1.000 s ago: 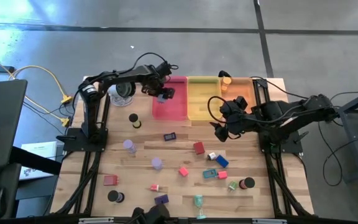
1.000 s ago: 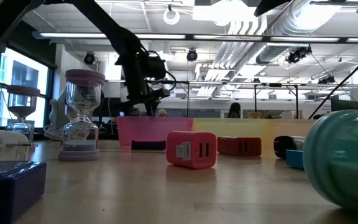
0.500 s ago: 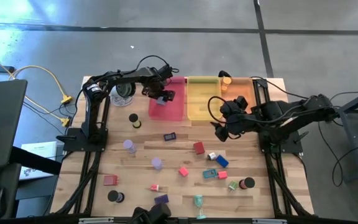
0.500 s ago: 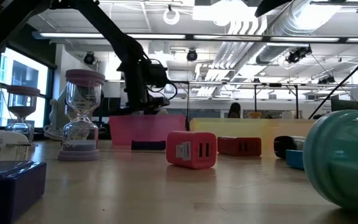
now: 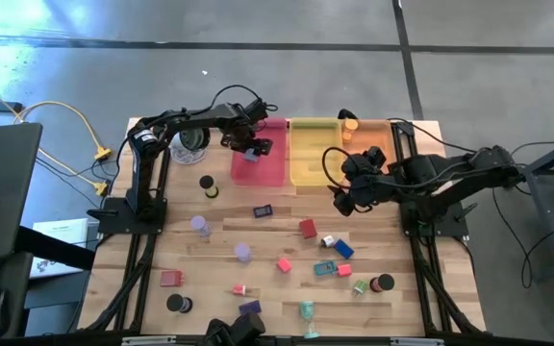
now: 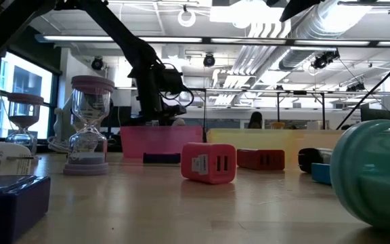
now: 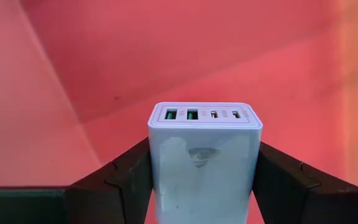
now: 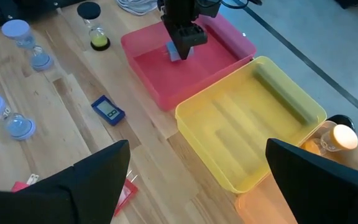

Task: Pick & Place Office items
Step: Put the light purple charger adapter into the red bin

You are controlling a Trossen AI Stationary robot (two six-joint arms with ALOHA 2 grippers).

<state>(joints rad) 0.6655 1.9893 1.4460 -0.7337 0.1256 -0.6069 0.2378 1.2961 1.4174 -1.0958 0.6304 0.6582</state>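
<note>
The left end effector (image 5: 254, 150) is gripping a white charger (image 7: 204, 158) inside the pink tray (image 5: 275, 169), apparently for release; the right end effector (image 5: 343, 204) is waiting wide.

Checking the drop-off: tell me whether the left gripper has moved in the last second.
Yes. In the low view the left gripper, holding a white charger, has moved slightly down, and the pink tray below it shifted left.

No readable text, brand or number is showing anywhere; the white charger (image 7: 204, 165) is bearing only a faint, illegible mark on its face below the ports.
</note>
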